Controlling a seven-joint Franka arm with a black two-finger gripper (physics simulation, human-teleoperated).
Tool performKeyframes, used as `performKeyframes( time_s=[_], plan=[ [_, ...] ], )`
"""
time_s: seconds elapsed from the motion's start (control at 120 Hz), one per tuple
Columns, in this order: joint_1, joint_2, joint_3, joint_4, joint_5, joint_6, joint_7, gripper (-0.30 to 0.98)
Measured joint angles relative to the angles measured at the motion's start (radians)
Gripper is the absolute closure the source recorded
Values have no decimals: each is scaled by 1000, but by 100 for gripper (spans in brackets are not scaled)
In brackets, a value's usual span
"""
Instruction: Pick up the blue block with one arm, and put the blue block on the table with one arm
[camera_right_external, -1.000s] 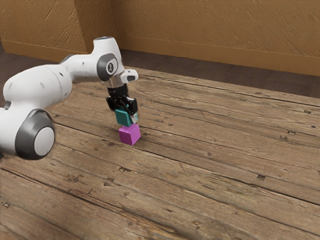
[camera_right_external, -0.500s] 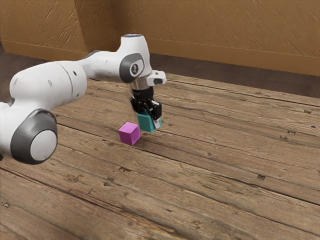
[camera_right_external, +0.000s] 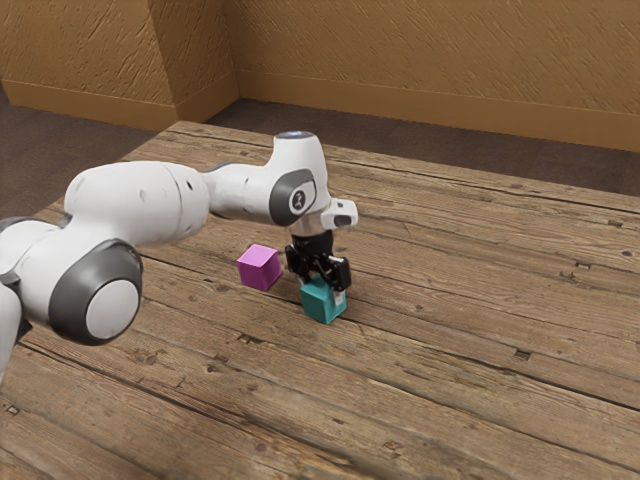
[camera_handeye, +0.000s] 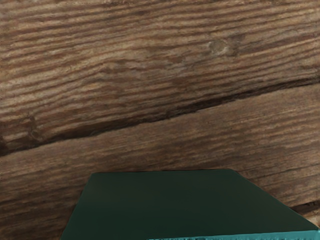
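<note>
1. Blue block (camera_right_external: 320, 301), more teal than true blue to our eyes, is at the bench (camera_right_external: 470, 360), low under our gripper (camera_right_external: 323, 290). It looks upright, its lower edges right at the planks; we cannot tell whether its base rests fully on them.

2. We have the blue block pinched between our jaws. One pale fingertip (camera_right_external: 338, 297) lies against the side face turned toward the exterior view's right; the opposite one is hidden behind the blue block and the black gripper body.

3. Our gripper points down at the bench, and our white and grey arm (camera_right_external: 150, 205) reaches in to it from the exterior view's left.

4. Near the blue block, toward the exterior view's left and a little farther from that camera, a magenta block (camera_right_external: 259, 268) sits on the bench. Bare planks show between the two blocks, so they do not touch, and the magenta block stands apart from our gripper too.

5. Looking from our wrist, we see the blue block's broad face in dark shadow, with a bright teal strip along one edge. Beyond it run the brown planks, with a dark seam between boards and a small round knot (camera_handeye: 221, 47).

6. Behind the bench we see dark floor (camera_right_external: 400, 155) and a tan, textured wall (camera_right_external: 420, 55).
</note>
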Motion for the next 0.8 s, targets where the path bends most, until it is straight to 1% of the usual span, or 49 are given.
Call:
performKeyframes(
  time_s=[0.1,0.2,0.25,0.35,0.4,0.442,0.467,0.508,0.567,0.65,0.725,0.8],
  plan=[
    [0,-19,0,-7,-1,11,-1,7],
    [0,-108,0,-67,-1,17,-2,5],
    [0,-209,-11,-127,-1,19,-3,4],
    [0,-450,-35,-234,6,5,-4,2],
    [0,-548,-44,-258,23,-23,-5,2],
    [7,-660,-47,-297,50,-58,-5,2],
    [28,-724,-58,-322,69,-79,-6,1],
    [107,-803,-108,-349,106,-115,-4,1],
    [183,-812,-136,-344,144,-157,0,1],
    [236,-805,-129,-330,175,-198,5,1],
    [219,-806,-75,-330,187,-222,7,0],
    [218,-803,-56,-332,196,-236,9,0]
  ],
)
